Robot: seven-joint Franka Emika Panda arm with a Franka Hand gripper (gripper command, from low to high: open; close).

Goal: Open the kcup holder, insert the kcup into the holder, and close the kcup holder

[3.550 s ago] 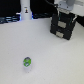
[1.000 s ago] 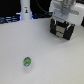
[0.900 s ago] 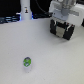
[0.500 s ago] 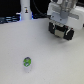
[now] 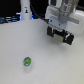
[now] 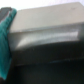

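The kcup (image 5: 27, 63), a tiny white pod with a green-and-blue top, stands alone on the white table (image 5: 45, 60), well away from the arm. The black kcup holder (image 5: 69, 38) sits at the exterior view's upper right, mostly hidden behind my arm. My gripper (image 5: 60, 33) is down at the holder's front; its fingers blur into the black box, so I cannot tell whether they are open or shut. The wrist view is a close blur of a dark panel (image 6: 50, 62) under a grey band; no drawer slots show.
A tall white bottle-like object (image 5: 24, 9) stands at the back on the exterior view's left. A teal shape (image 6: 5, 40) fills one edge of the wrist view.
My arm has come down and slightly toward the exterior view's left, covering more of the holder. The kcup has not moved.
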